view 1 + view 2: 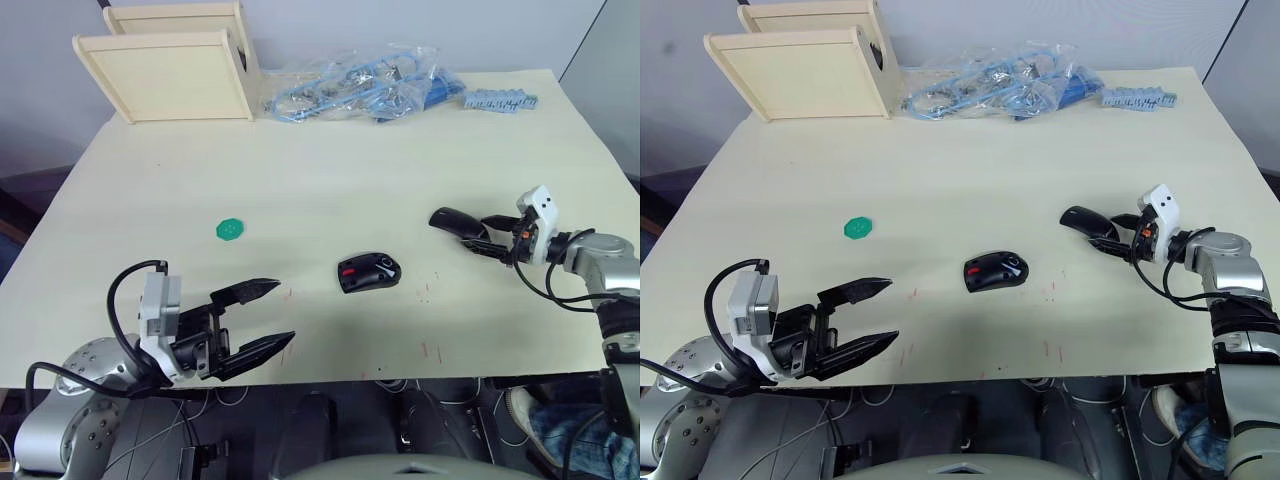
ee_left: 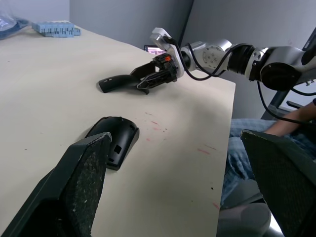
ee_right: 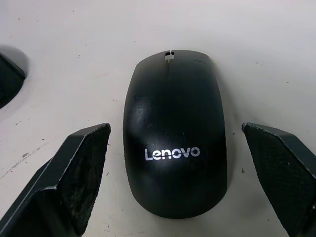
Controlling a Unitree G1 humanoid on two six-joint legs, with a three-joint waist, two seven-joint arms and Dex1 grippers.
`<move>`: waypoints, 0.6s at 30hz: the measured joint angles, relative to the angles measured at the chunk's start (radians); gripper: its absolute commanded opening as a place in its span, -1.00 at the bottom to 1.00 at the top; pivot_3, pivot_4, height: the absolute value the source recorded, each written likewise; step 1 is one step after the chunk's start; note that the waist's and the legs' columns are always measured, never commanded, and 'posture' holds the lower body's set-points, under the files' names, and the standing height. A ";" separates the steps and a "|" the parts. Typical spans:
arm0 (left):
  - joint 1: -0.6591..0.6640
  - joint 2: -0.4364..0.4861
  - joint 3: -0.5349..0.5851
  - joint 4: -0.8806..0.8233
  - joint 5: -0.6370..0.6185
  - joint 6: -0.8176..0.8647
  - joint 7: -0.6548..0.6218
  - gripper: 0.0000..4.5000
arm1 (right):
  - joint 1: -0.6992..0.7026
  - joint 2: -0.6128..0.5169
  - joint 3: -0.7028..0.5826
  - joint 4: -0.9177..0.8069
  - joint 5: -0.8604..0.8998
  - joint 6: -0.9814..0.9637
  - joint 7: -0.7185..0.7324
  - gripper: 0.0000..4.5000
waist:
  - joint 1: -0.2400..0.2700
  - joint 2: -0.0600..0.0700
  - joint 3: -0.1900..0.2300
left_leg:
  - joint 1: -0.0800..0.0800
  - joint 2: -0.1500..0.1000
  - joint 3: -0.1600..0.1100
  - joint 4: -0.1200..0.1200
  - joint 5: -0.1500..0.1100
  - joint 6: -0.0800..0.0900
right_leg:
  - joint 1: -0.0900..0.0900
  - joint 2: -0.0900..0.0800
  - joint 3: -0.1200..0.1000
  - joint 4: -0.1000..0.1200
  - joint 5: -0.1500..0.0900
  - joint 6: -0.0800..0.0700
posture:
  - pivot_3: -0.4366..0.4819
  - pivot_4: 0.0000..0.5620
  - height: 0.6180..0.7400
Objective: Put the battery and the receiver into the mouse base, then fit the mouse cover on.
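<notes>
Right gripper [image 3: 175, 173]: two black fingers spread wide, one either side of the mouse cover, not touching it.
Left gripper [image 1: 265, 318]: fingers apart, empty, at table's near edge.
Mouse cover [image 3: 175, 133]: one glossy black curved shell, white "Lenovo" lettering, lying on pale table [image 1: 330, 170].
Mouse base [image 1: 369, 272]: one black oval body, red patch, mid-table, well apart from both grippers.
Green disc [image 1: 230, 229]: one.
Room: open tabletop around base.

Your right gripper [image 3: 173, 173] straddles the mouse cover [image 3: 175, 133] with bare table [image 1: 330, 170] on both sides; fingers apart, not touching.
</notes>
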 measured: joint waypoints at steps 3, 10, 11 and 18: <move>0.000 0.001 0.000 0.003 0.001 -0.010 -0.014 0.98 | -0.008 0.001 0.000 0.024 -0.009 -0.017 0.009 1.00 | 0.000 0.000 0.000 | 0.000 0.000 0.000 0.000 0.000 0.000 | 0.000 0.000 0.000 0.000 0.000 0.000 | -0.05 -0.47 1.00; 0.006 0.002 0.000 0.018 0.004 -0.024 -0.027 0.98 | -0.009 0.006 0.000 0.048 -0.022 -0.041 0.014 1.00 | 0.000 0.000 0.000 | 0.000 0.000 0.000 0.000 0.000 0.000 | 0.000 0.000 0.000 0.000 0.000 0.000 | -0.05 -0.47 1.00; 0.008 0.002 0.000 0.018 0.004 -0.027 -0.028 0.98 | -0.009 0.006 0.000 0.049 -0.022 -0.042 0.014 1.00 | 0.000 0.000 0.000 | 0.000 0.000 0.000 0.000 0.000 0.000 | 0.000 0.000 0.000 0.000 0.000 0.000 | -0.05 -0.47 1.00; 0.013 0.003 0.000 0.031 0.013 -0.040 -0.042 1.00 | -0.010 0.006 -0.001 0.054 -0.029 -0.056 0.015 0.77 | 0.000 0.000 0.000 | 0.000 0.000 0.000 0.000 0.000 0.000 | 0.000 0.000 0.000 0.000 0.000 0.000 | -0.05 -0.47 1.00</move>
